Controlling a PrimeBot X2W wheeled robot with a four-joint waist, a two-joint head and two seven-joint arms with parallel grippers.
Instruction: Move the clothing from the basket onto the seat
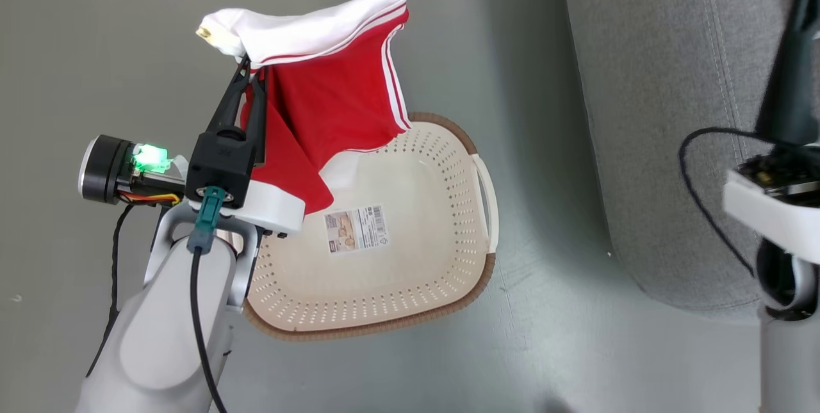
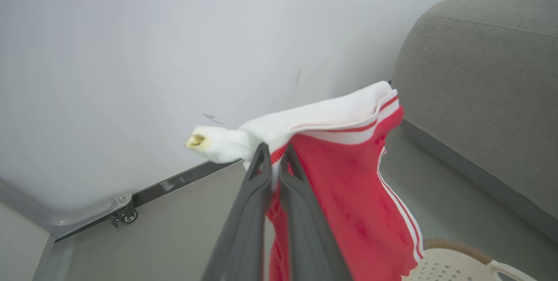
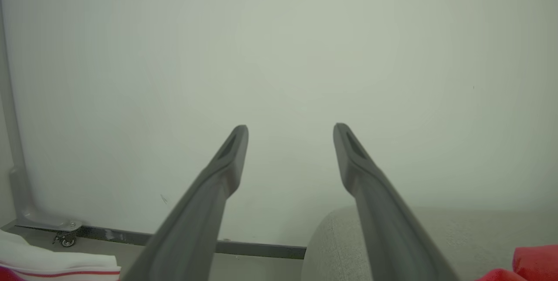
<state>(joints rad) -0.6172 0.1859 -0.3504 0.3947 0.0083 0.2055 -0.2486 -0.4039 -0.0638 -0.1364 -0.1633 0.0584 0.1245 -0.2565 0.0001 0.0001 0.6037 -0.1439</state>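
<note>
Above the basket's left rim: the left pincer was clamped on the red garment, its two dark fingers pressed together on the cloth just under the white waistband.
Red garment: it hung clear of the basket from that grip. The white band with a thin red stripe was draped over the fingertips, and two white stripes ran down the side.
Garment's lower corner: it dangled in front of the basket's left inner wall in the head view. Whether it touched the plastic could not be told.
Basket: cream, perforated, with a brown rim band. It stood on the grey floor, with a paper sticker on its inner bottom.
Sofa: grey and woven, it stood just right of the basket with a strip of floor between them.
Right pincer: its fingers were spread well apart and held nothing. It was raised on the sofa side of the basket and pointed at a pale wall.
Red cloth: a small patch showed against the sofa fabric, well away from the basket.
</note>
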